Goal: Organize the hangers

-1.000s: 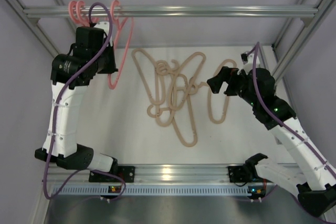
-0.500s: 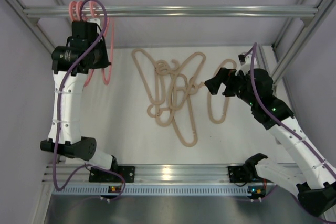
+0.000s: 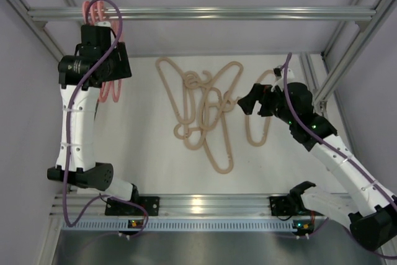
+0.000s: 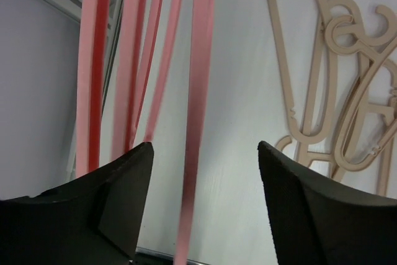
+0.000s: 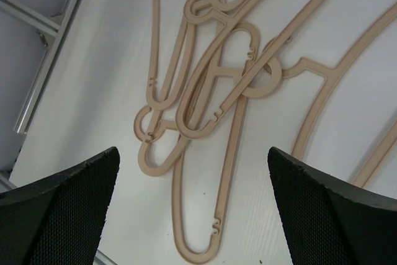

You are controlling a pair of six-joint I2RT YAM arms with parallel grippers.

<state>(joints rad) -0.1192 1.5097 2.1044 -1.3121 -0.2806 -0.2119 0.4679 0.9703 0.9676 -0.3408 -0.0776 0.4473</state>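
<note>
Several pink hangers [image 3: 110, 91] hang close together from the silver bar [image 3: 217, 13] at the far left. In the left wrist view their strips run downward, and one pink strip [image 4: 197, 91] passes between the jaws of my left gripper [image 4: 205, 148]. That gripper is open, and neither finger touches the strip. Several beige hangers [image 3: 205, 110] lie tangled flat on the white table. My right gripper [image 3: 251, 100] hovers at their right side, wide open and holding nothing. In the right wrist view, my right gripper [image 5: 193, 153] stands over the beige hangers [image 5: 217, 72].
The silver bar spans the back of the cell at height. Slanted frame posts [image 3: 347, 48] stand at the right and left sides. A metal rail [image 3: 205, 203] runs along the table's near edge by the arm bases.
My left gripper slid left along the bar with a pink hanger, then opened and let it go beside the other pink ones. The right arm shifted slightly left.
</note>
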